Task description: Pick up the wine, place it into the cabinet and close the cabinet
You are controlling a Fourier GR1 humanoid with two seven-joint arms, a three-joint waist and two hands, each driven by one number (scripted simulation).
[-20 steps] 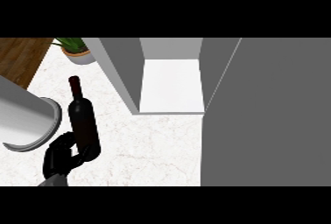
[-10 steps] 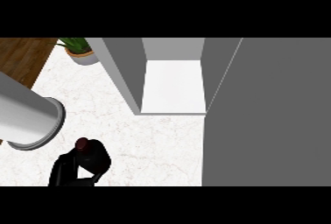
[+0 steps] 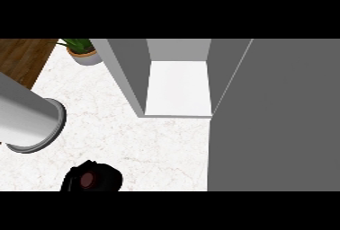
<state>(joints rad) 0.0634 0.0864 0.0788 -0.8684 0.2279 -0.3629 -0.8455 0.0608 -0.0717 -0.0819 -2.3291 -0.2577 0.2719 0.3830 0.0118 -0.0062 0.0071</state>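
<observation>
Open counter (image 3: 133, 134) runs from the hand (image 3: 69, 179) up-right to the cabinet (image 3: 178, 87) shelf; cabinet wall up ahead, door (image 3: 275, 117) off right, grey cylinder (image 3: 26, 119) crowding upper left.

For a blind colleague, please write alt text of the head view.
A black hand curls round a wine bottle, seen top-down, at the marble counter's lower left. Ahead, the open cabinet is empty; a potted plant stands far left.

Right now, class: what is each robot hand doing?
Left robot hand: closed round the wine bottle.
Right robot hand: not in view.
</observation>
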